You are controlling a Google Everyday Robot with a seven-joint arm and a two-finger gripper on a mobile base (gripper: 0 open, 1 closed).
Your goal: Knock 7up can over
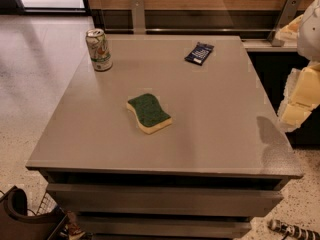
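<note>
Camera view is up, Lee: where does the 7up can [98, 49] stand?

At the far left corner of the grey counter [210, 124], Mia. It is upright, silver top and pull tab facing up, with green and red markings on its whitish side. It sits just inside both edges of that corner, and nothing touches it.

And the gripper?

The gripper [298, 104] hangs beyond the right edge of the counter, roughly halfway along that edge. It shows as cream-coloured blocks, partly cut off at the border of the view. It is not over the counter top and touches nothing that lies there. It is well apart from the can, with the full width of the counter between them. It is wide open.

What else lies on top?

A sponge [149, 113] near the middle, flat, green scouring side up and yellow foam beneath, with a wavy outline. A dark blue packet [199, 53] lies flat near the far edge, right of centre. Both are well apart from the can and from each other.

Anything around the counter?

Speckled floor [30, 94] runs along the left edge. On the floor by the near right corner lies a striped object [292, 230]. By the near left corner sits a dark shape [22, 219]. I cannot tell what either one is.
</note>
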